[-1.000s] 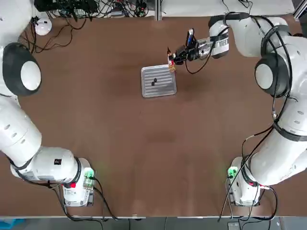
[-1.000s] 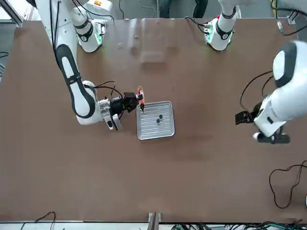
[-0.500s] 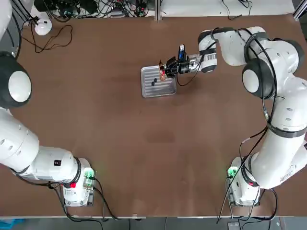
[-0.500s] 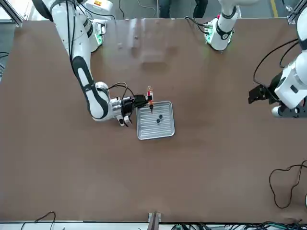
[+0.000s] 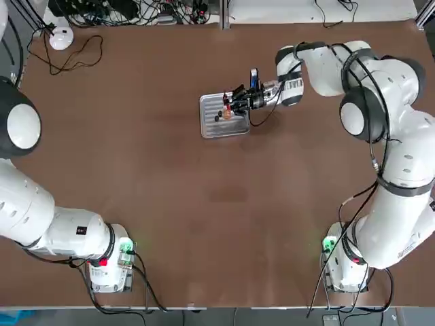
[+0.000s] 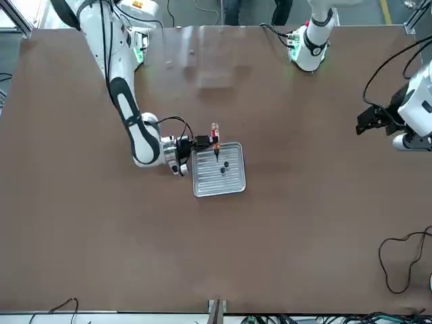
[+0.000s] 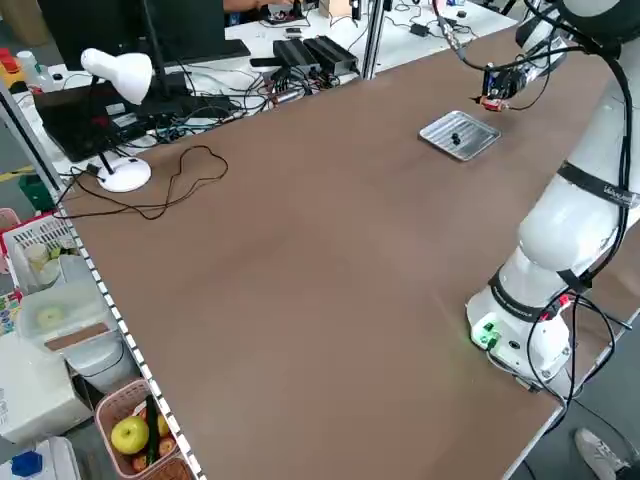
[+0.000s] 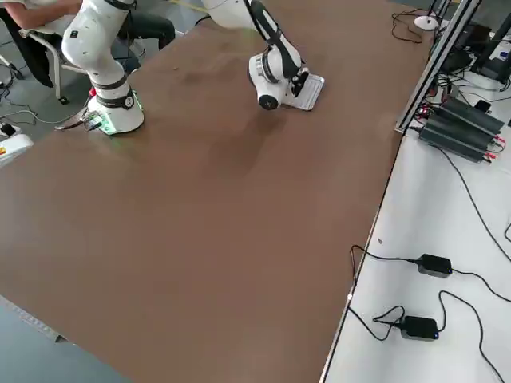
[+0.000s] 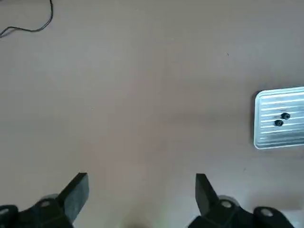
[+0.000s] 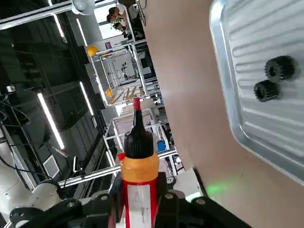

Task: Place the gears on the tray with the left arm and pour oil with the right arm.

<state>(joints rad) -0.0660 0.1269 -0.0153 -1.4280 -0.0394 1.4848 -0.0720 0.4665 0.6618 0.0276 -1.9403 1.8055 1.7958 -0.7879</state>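
We begin with the table (image 5: 170, 204), a broad brown surface that carries the whole workspace.

The right arm (image 5: 380, 102) reaches from its base at 5 o'clock in the top view, up the right edge, and bends back toward the table centre. The left arm (image 5: 27, 204) stands drawn back at 8 o'clock of the same view, well apart from the work area.

The left gripper (image 9: 141, 190) is released: in the left wrist view we see its two fingers spread wide above bare table, with nothing between them.

The tray (image 5: 209, 127) lies flat on the table just above centre, toward 12 o'clock in the top view. Its ribbed surface is bare apart from the parts listed below.

The right gripper (image 5: 234, 103) hovers over the tray's edge at 2 o'clock and is clenched on the oil (image 5: 227, 107), grasping the bottle by its body. In the front view the oil bottle (image 6: 214, 138) is over the tray's near-robot edge, dark tip pointing down at the tray.

The gears (image 10: 273, 78) rest side by side on the tray, near its middle, close together; we cannot tell whether they touch. They lie apart from the bottle tip.
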